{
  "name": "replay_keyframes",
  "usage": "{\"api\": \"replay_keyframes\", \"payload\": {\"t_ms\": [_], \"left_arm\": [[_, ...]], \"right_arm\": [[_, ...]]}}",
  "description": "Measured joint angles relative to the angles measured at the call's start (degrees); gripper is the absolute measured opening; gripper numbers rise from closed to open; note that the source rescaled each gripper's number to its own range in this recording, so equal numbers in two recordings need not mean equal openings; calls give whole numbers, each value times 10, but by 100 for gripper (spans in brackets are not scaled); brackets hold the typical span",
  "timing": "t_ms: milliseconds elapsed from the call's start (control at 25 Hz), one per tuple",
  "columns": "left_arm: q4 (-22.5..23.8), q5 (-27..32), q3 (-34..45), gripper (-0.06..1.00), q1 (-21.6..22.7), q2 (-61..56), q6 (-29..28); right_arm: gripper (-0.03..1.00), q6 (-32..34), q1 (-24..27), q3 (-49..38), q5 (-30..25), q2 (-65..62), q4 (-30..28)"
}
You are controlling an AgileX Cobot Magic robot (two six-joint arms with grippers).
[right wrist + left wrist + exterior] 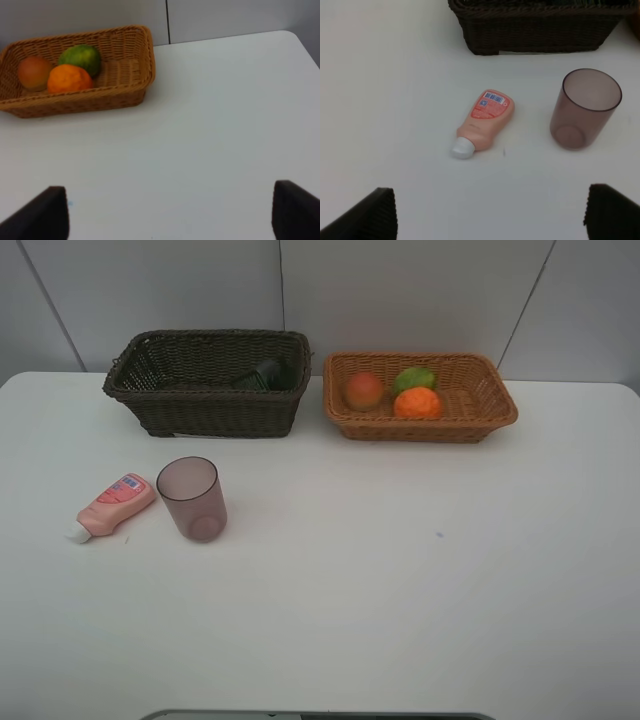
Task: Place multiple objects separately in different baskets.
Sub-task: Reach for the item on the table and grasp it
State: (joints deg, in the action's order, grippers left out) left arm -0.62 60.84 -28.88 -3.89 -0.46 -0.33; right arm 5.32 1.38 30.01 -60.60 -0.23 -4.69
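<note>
I see the left fingers [365, 215] and right fingers [40, 212] wide apart, holding nothing, while the pink tube [115, 505] and mauve cup [190, 497] rest on the surface [400, 590] before the dark basket [200, 410].

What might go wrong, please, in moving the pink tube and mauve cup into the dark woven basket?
The upright translucent mauve cup stands close beside the flat-lying pink tube with white cap; jaws reaching for either might knock the other. The dark brown wicker basket already holds a dark pump bottle, so a dropped item could land on it.
</note>
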Motion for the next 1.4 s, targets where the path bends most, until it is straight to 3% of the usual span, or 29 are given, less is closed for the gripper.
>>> {"api": "replay_keyframes", "payload": {"t_ms": [640,1120,1400], "left_arm": [[28,-1,0,97,0,35,0],[38,-124,-28,97,-15,310,0],[43,-138,-84,97,-29,565,25]], "right_arm": [[83,0,0,0,0,0,0],[83,0,0,0,0,0,0],[83,0,0,0,0,0,0]]}}
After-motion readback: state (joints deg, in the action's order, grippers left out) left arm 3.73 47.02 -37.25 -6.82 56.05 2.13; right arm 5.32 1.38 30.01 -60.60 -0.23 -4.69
